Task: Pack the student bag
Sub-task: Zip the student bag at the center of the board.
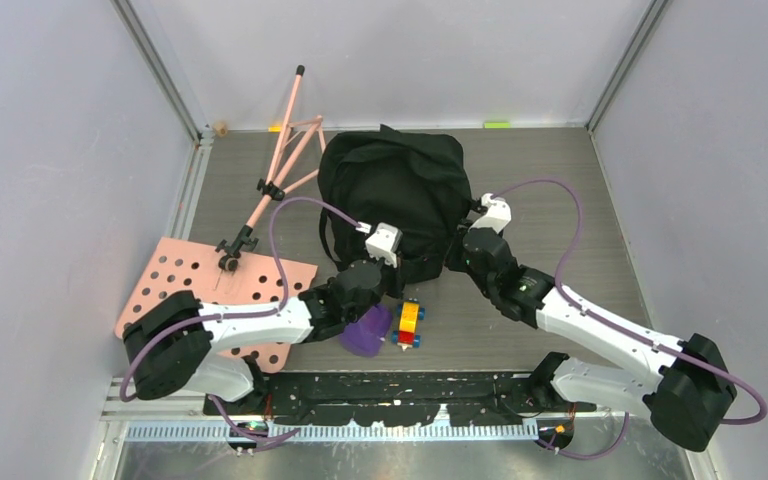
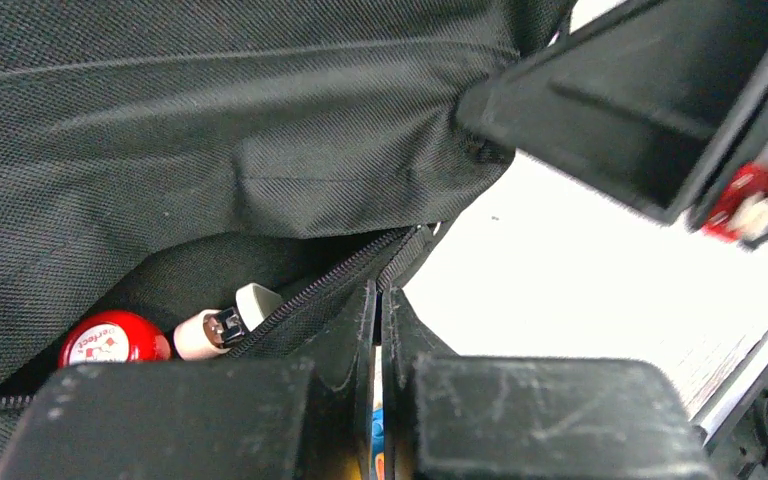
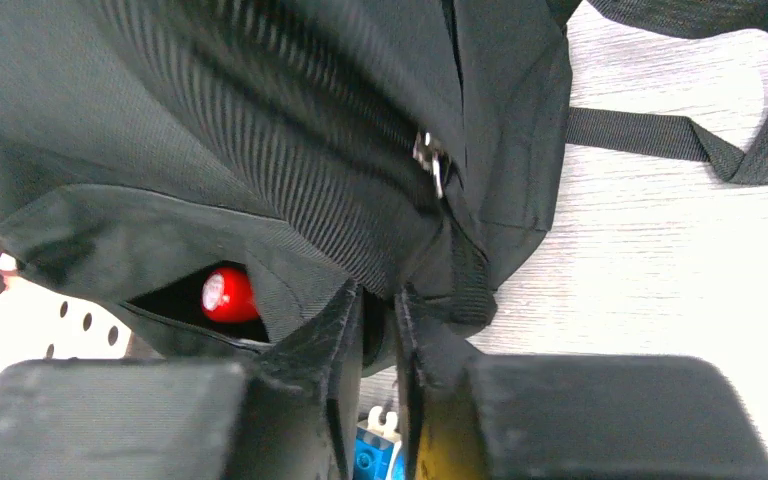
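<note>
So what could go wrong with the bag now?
The student bag is floppy, and the left end effector pinches only a thin edge by its zipper, so the fabric might slip free. The red-capped item lies right at the open zipper and could roll out if the bag tips.

Grey wood-grain table (image 1: 560,180), seen from above. At its near left corner lies a flat salmon-pink board pierced with round holes (image 1: 175,280). From the board's far edge, slim pink metal stand poles with black clamps (image 1: 285,150) run flat towards the far left corner. Close to the middle of the near edge sits a small purple rounded container (image 1: 365,332). Just beside it, on its right, is a toy vehicle of yellow, red and blue bricks (image 1: 408,324). A small bright green strip (image 1: 497,124) rests on the far edge, right of centre, and a small tan lump (image 1: 221,128) occupies the far left corner.
</note>
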### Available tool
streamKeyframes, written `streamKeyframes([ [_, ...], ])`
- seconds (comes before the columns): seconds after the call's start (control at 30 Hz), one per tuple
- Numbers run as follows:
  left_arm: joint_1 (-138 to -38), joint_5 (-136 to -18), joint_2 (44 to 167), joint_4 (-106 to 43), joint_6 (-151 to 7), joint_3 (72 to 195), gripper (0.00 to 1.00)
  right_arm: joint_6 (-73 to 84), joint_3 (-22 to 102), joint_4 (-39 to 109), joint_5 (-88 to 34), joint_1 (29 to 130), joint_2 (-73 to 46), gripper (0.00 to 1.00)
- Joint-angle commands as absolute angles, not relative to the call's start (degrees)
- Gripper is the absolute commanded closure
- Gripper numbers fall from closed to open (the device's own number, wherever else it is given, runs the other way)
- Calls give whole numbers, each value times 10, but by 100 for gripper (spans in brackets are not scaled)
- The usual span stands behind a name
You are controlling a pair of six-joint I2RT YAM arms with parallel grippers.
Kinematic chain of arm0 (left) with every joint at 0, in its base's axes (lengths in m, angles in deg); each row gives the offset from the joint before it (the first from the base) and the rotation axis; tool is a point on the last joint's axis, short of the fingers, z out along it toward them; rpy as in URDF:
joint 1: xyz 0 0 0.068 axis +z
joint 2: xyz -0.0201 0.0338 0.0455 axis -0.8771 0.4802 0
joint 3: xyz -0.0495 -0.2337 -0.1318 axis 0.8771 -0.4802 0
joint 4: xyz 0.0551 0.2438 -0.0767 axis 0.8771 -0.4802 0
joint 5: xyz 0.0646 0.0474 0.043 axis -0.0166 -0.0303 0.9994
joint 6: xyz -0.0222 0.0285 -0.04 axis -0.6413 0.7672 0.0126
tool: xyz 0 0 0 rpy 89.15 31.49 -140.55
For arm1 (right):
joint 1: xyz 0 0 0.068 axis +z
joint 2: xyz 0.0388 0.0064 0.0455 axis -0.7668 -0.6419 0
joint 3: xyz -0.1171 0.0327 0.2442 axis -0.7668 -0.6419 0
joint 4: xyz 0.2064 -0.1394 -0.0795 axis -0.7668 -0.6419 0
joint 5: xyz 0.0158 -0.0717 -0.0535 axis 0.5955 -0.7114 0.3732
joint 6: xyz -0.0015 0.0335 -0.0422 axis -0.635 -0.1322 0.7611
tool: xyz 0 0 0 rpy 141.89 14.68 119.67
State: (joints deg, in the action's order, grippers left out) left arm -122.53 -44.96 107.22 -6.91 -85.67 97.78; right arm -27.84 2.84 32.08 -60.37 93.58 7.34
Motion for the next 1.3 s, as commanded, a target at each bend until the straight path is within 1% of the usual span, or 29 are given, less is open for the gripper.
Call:
streamKeyframes([
  [0.0,-1213,-472,1093,-98,-863,978,100,-253,33,402,-642,912,135,70],
  [0.03,-1213,-478,1098,-96,-866,984,100,-254,27,405,-633,912,142,60],
  [0.1,-1213,-486,1108,-88,-869,992,100,-259,8,405,-614,912,166,50],
  [0.17,-1213,-490,1115,-84,-872,997,100,-265,-11,405,-606,912,190,44],
  [0.27,-1213,-490,1118,-81,-875,1000,100,-269,-29,405,-591,912,212,40],
  [0.43,-1213,-489,1112,-84,-879,1003,100,-269,-36,398,-554,912,213,37],
  [0.63,-1213,-497,1109,-93,-881,1011,100,-295,-71,433,-512,912,209,39],
  [0.8,-1213,-498,1109,-102,-877,1017,100,-309,-83,452,-508,912,193,46],
  [1.0,-1213,-497,1110,-108,-874,1023,100,-329,-86,466,-505,912,160,48],
  [1.27,-1213,-497,1112,-113,-871,1032,100,-356,-98,471,-506,912,142,53],
])
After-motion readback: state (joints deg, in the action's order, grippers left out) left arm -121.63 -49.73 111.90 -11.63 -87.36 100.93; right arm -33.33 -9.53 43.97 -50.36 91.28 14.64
